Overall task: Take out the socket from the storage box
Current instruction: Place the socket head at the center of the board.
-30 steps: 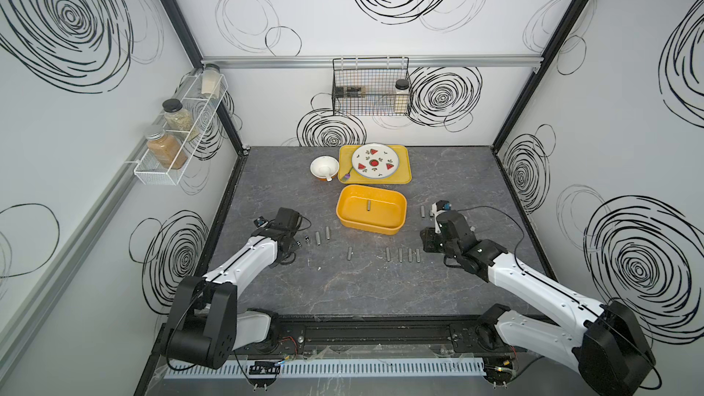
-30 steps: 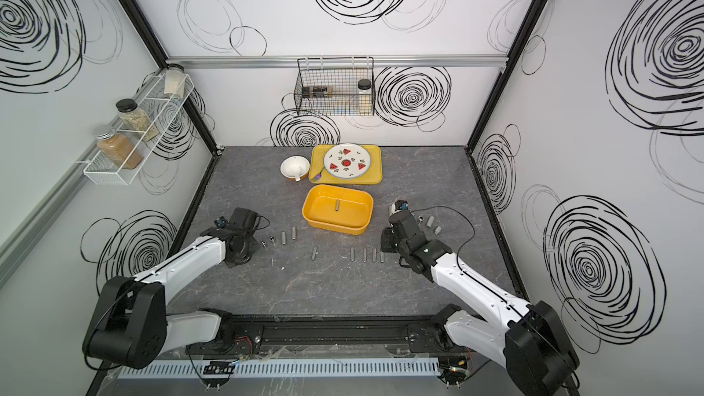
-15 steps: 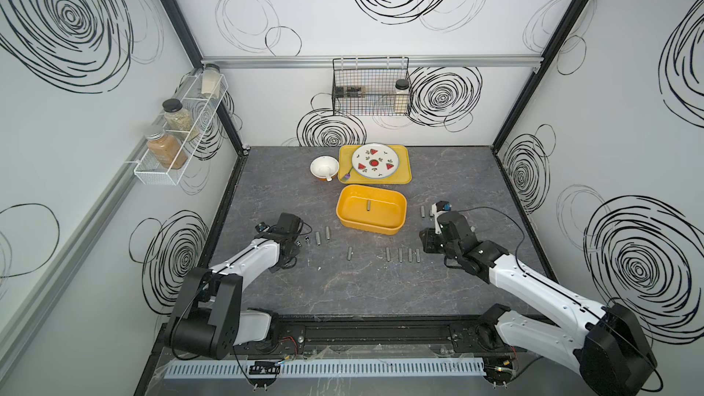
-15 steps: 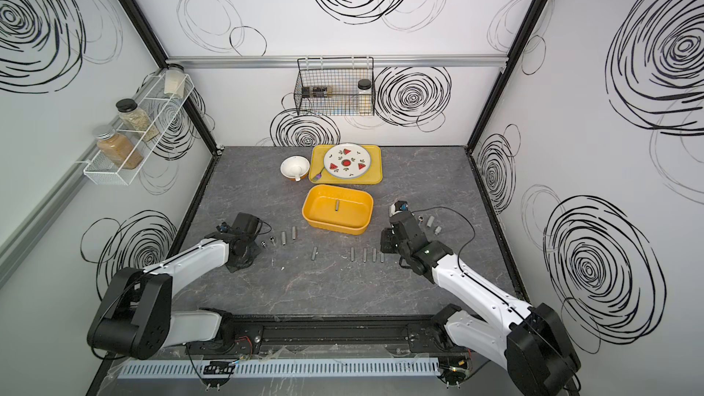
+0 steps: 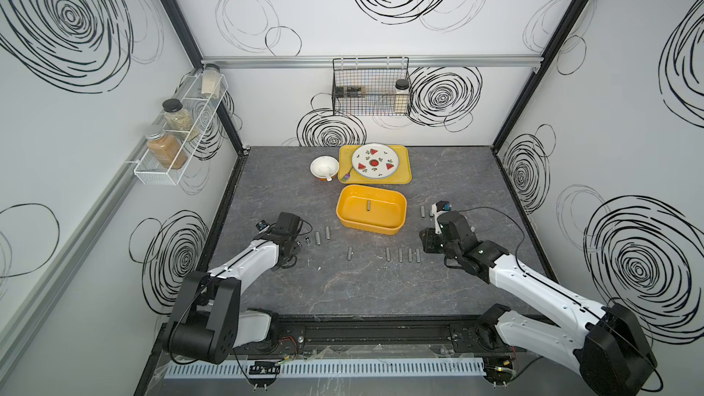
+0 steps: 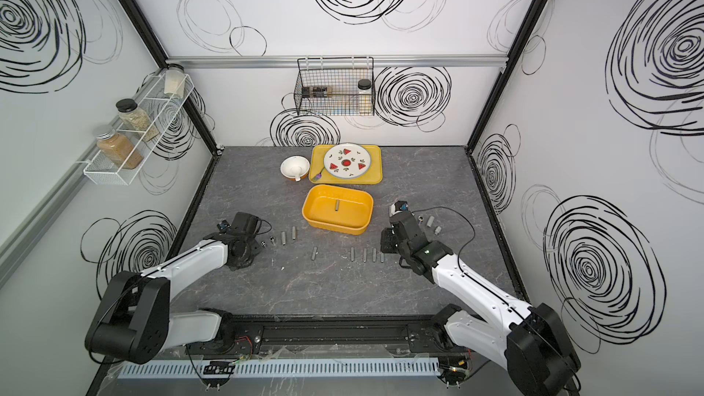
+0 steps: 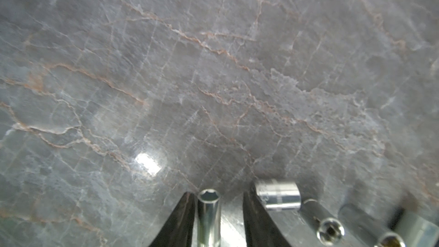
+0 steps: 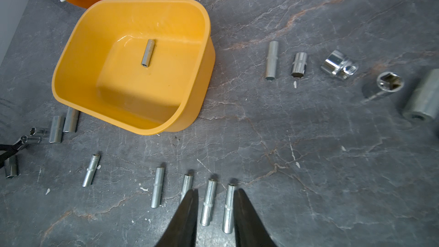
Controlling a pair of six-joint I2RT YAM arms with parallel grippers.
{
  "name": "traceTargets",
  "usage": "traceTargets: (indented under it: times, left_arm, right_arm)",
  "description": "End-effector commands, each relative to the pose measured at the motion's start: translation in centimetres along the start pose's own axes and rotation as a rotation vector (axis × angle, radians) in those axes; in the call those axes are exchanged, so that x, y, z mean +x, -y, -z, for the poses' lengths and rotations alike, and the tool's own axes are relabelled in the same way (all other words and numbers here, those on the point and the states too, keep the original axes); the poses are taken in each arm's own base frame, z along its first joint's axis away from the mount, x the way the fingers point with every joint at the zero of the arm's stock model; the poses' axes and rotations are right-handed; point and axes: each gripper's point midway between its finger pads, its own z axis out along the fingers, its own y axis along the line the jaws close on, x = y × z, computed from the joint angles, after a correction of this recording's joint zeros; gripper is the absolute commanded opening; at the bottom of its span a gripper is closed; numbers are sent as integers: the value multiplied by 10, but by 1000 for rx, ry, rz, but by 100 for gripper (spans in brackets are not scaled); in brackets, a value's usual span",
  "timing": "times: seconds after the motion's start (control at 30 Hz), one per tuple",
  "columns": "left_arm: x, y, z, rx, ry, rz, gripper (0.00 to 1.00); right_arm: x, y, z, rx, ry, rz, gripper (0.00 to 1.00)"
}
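The storage box, a deep yellow-orange tub, stands mid-table with one slim steel socket lying on its floor. My left gripper is low over the table, left of the box. It is open, and a loose small socket lies between its fingers, against one finger and clear of the other. My right gripper hovers open, right of the box, above two sockets of a row.
Several sockets lie in a row in front of the box, more to its left and right, with larger ones to the right. Behind the box are a flat yellow tray with a plate and a white bowl.
My left gripper's jaws have parted from the small socket. Both arms stay about where they were.
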Motion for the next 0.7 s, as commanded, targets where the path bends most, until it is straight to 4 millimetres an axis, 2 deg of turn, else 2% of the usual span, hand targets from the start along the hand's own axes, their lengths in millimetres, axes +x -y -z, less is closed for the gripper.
traceTargets:
  times: [0.0,0.67]
  left_arm:
    - [-7,4,8,27,16,1,42]
    - [-27,26,54,142,71,9,43]
  right_arm:
    - [-1,4,1,11,12,4,30]
    - [-3,8,1,37,17,5,30]
